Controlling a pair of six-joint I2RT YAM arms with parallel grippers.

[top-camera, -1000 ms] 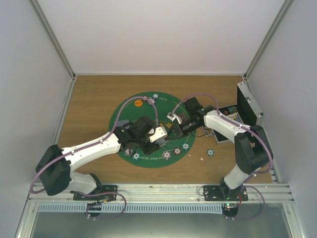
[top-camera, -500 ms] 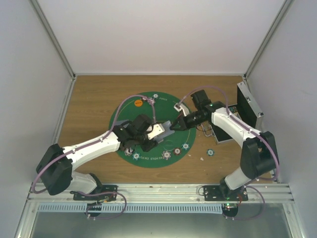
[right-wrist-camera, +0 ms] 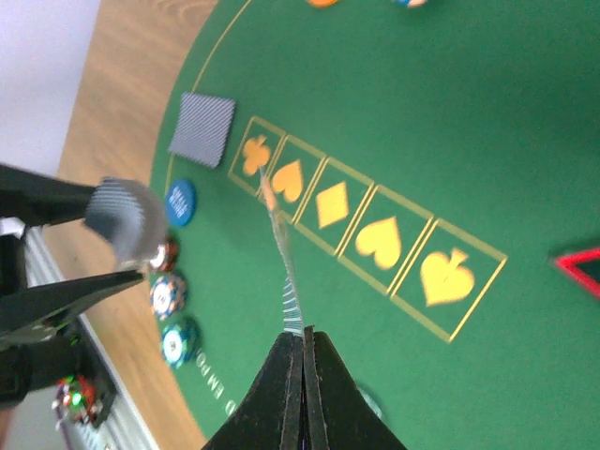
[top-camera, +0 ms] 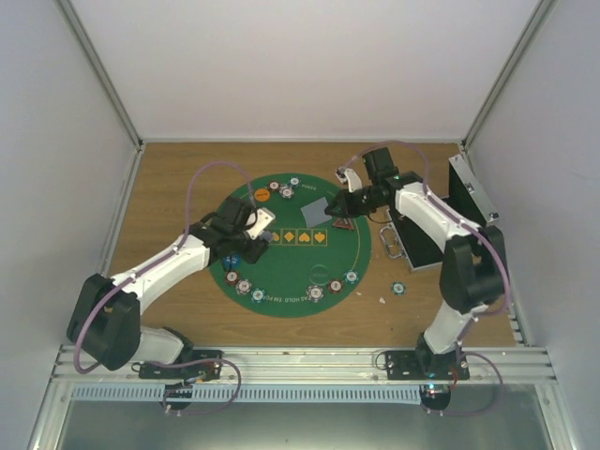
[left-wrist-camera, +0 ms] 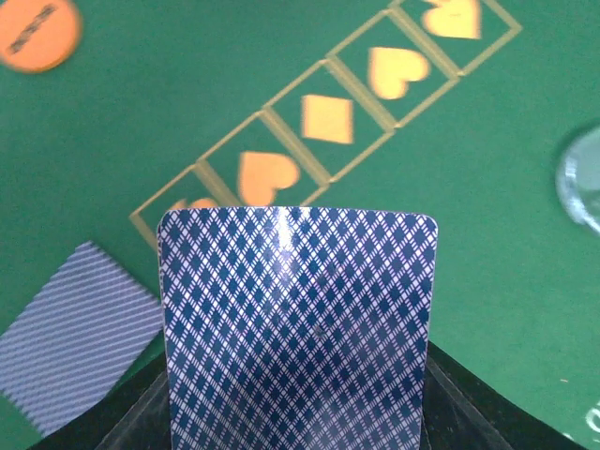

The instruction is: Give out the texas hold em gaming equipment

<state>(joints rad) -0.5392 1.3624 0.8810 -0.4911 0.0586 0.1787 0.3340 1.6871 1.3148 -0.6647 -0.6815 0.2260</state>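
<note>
Round green mat point(top-camera: 291, 264) in the centre of a wood table point(top-camera: 169, 178), w/ two robot arms reaching over it from the near edge. Nearest: a row of poker chips point(top-camera: 316, 293) spaced along the mat's near rim, likely player stakes set out, plus one loose chip point(top-camera: 397, 288) off the mat to the right, on the wood. Near-left, a blue disc point(right-wrist-camera: 180, 202) lies beside those chips. Mid-left, the left gripper point(top-camera: 255, 228) grips a blue-patterned deck of cards by its sides and holds it upright above the mat, prob. so it can be laid flat. A flat card point(left-wrist-camera: 75, 333) lies face down just left of the printed row of suit boxes. Mid-right, the right gripper point(right-wrist-camera: 302, 342) has its jaws pressed together on a second card point(right-wrist-camera: 281, 244), seen edge-on above the boxes. A dark triangular marker point(right-wrist-camera: 581, 267) sits on the mat to the right. Farther: an orange disc point(top-camera: 262, 195) and more chips point(top-camera: 286, 191) on the far rim. Far right: an open metal case point(top-camera: 420, 251), lid upright; contents can't be made out.
</note>
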